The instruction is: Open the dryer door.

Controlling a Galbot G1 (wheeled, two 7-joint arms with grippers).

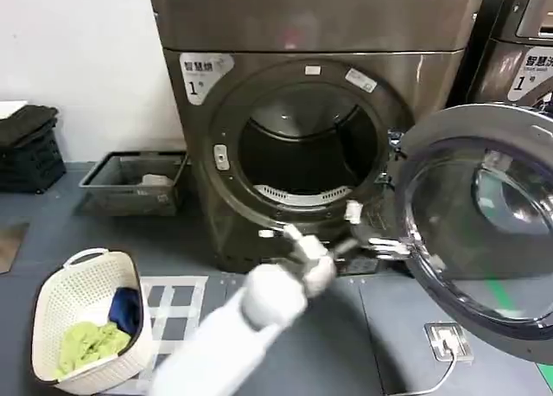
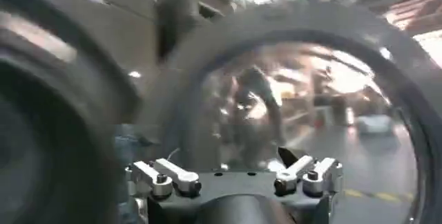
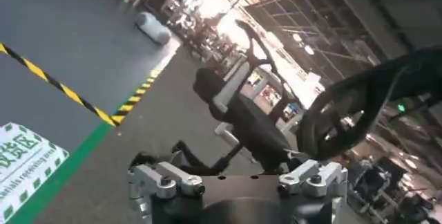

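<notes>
Now 1 dryer door (image 1: 484,232) open, 1 left gripper (image 1: 350,232) nearby.

Brushed bronze-brown metal on the dryer (image 1: 415,76), satin rather than mirror-bright. Polished chrome ring round dark, glossy tinted glass on the dryer door (image 1: 484,232), full of reflections. Perforated pale metal inside the drum (image 1: 302,154). Smooth white glossy plastic shell on the left arm (image 1: 259,301). Woven-look cream plastic for the laundry basket (image 1: 82,314), soft cloth inside. Matt grey floor (image 1: 380,344).

Bronze-brown dryer (image 1: 216,214); chrome-ringed dark-glass dryer door (image 1: 484,232); white basket (image 1: 82,314).
</notes>
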